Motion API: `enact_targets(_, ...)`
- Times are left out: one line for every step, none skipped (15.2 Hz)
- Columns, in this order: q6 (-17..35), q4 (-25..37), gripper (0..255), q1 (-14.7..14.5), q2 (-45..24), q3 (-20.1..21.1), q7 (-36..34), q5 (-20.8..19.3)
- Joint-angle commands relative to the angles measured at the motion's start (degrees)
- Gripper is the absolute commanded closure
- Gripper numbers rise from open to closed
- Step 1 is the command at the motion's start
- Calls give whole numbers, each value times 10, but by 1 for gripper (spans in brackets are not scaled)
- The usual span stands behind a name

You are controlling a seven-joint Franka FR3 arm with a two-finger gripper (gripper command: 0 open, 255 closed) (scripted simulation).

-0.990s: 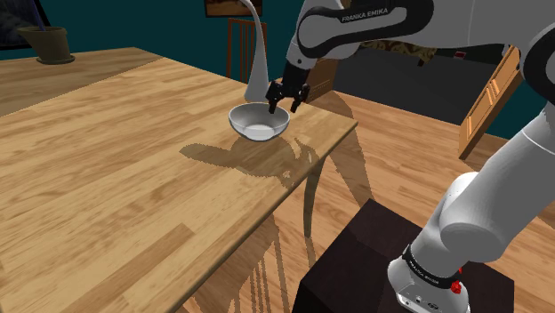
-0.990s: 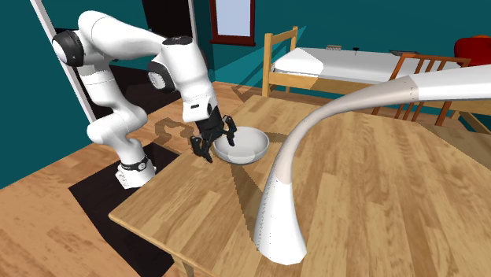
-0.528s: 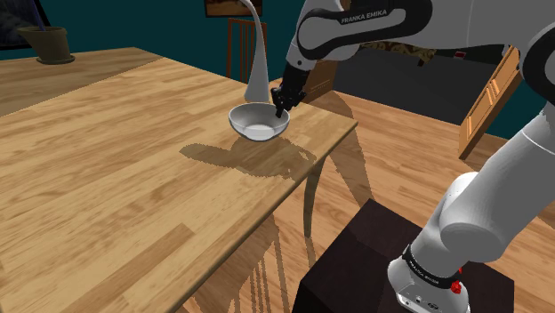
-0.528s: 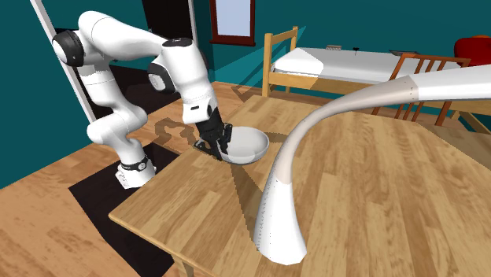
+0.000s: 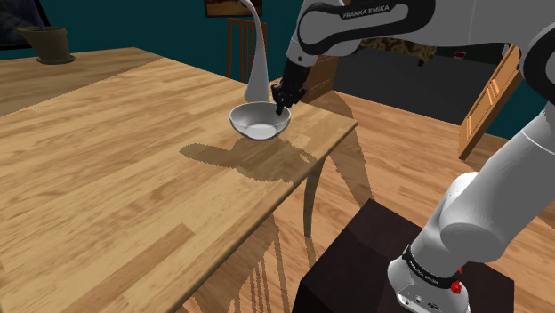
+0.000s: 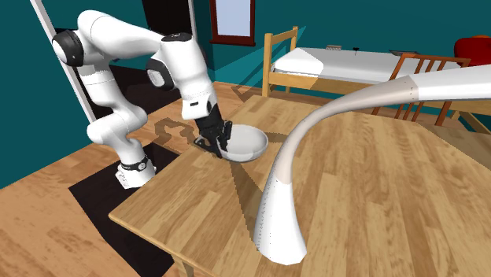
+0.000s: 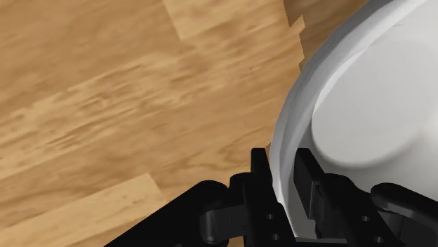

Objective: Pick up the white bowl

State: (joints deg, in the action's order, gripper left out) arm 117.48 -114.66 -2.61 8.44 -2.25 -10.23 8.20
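Observation:
The white bowl (image 5: 259, 122) sits near the corner of the wooden table (image 5: 107, 169); it also shows as a shallow white bowl (image 6: 245, 145) and close up as the bowl (image 7: 365, 119). My black gripper (image 5: 281, 105) is shut on the bowl's rim at the side nearest the arm, seen too as the gripper (image 6: 216, 145). In the wrist view the gripper (image 7: 283, 179) clasps the thin rim, one finger outside and one finger (image 7: 307, 177) inside the bowl. The bowl looks slightly lifted at the gripped side.
A tall white curved lamp (image 6: 315, 157) stands on the table near the bowl; its base (image 5: 256, 71) rises just behind the bowl. A potted plant (image 5: 49, 43) is at the far corner. Wooden chairs (image 5: 240, 44), a bed (image 6: 338, 63) and my dark stand (image 5: 356, 267) surround the table.
The fingers, open around the bowl's rim one second ago, have shut on it. The bowl has shifted and risen slightly with the gripper.

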Motion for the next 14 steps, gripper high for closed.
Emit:
enact_targets(-14,13,255,0,2,0,-2,-1)
enact_targets(-22,20,255,0,2,0,-3,-2)
enact_targets(-29,27,255,0,2,0,-4,-2)
enact_targets(-37,35,255,0,3,0,-5,-3)
enact_targets(-44,42,255,0,3,0,-6,-3)
enact_targets(-52,50,255,1,2,0,-7,-3)
enact_targets(-60,58,255,1,2,0,-8,-4)
enact_targets(-67,66,255,1,2,0,-9,-4)
enact_targets(-75,74,255,1,1,-1,-10,-4)
enact_targets(-83,83,255,1,1,-1,-11,-5)
enact_targets(-91,91,255,1,0,-1,-12,-5)
enact_targets(-98,100,255,1,-1,-1,-13,-5)
enact_targets(-99,101,255,1,-1,-1,-13,-5)
enact_targets(-99,101,255,1,-1,-1,-13,-5)
